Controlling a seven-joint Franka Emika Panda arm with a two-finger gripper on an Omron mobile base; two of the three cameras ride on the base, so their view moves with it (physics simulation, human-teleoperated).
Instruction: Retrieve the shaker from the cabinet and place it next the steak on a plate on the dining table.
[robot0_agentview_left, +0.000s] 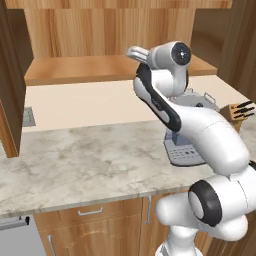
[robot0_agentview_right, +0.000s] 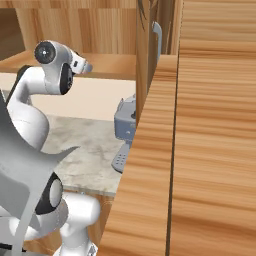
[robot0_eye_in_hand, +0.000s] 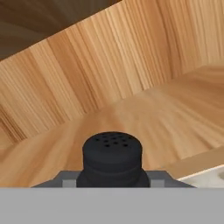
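Shaker (robot0_eye_in_hand: 112, 159) in claw: the black, hole-topped cap sat right between the gripper (robot0_eye_in_hand: 113, 180) fingers, whose grey pads pressed in against its sides, jaws nearly together and clamped on it, seen from the hand camera. It hung over the front edge of the cabinet (robot0_agentview_left: 107, 35) shelf, with bare wood-grain board and back wall beyond it. From the base cameras, the white arm (robot0_agentview_left: 200, 130) reached up to the open wall cabinet above the marbled counter (robot0_agentview_left: 90, 160), its hand at the shelf's front edge. A grey appliance (robot0_agentview_right: 125, 132) stood near the counter's right end, beside a knife block (robot0_agentview_left: 239, 112).
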